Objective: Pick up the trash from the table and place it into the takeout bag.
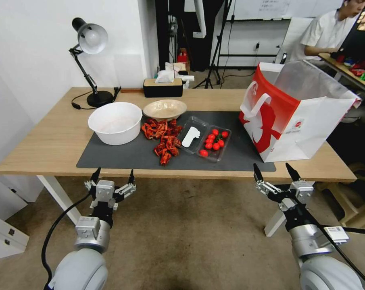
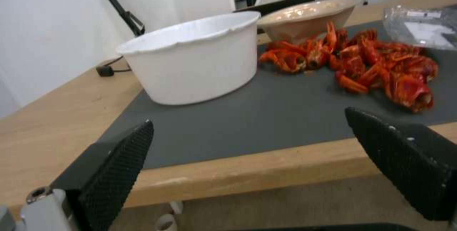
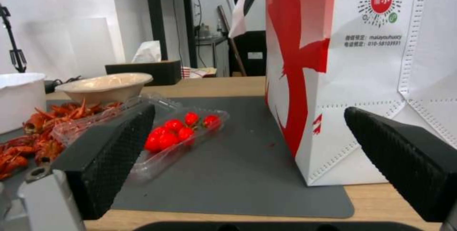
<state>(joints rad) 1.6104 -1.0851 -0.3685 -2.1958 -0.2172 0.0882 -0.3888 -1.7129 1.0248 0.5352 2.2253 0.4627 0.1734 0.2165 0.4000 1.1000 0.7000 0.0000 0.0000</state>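
Head view shows us the long light-wood bench with its dark grey mat, and our two hands hanging just off its near edge, both empty. Our left hand has its black fingers spread wide, level with the mat's left end. On the mat, from the left, we see a large round white plastic bowl, a shallow beige paper bowl behind a heap of red crayfish shells, then a clear plastic clamshell tray lying open, one half holding small red cherry tomatoes. At the mat's right end stands the big white paper takeout bag with the red panel, mouth open. Our right hand, fingers likewise apart, sits just before that bag.
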